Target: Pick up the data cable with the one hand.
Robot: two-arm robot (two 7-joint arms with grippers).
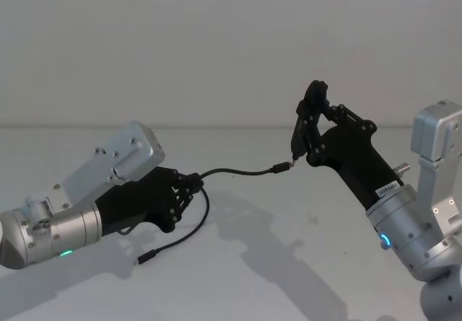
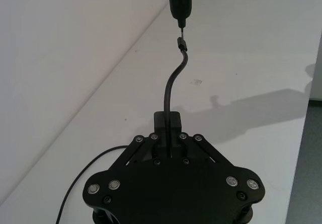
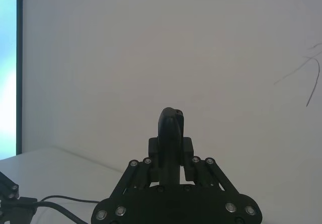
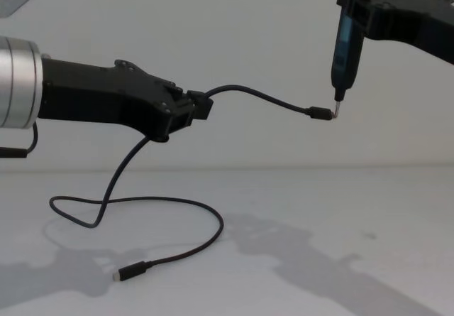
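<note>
Cable's loose plug lies on surface [image 4: 298, 259] nearest me; my left hand [image 4: 201, 108] clamped on data cable [image 4: 262, 97] (lifted, rest trailing down); beyond, my right hand [image 1: 302, 135] clamped on pen-shaped tool [image 4: 345, 35], tip at far plug

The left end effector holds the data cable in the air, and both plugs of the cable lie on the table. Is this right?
Not quite. The left end effector does hold the data cable, but only one plug lies on the table. The chest view shows the other plug raised near the pen-shaped tool.
</note>
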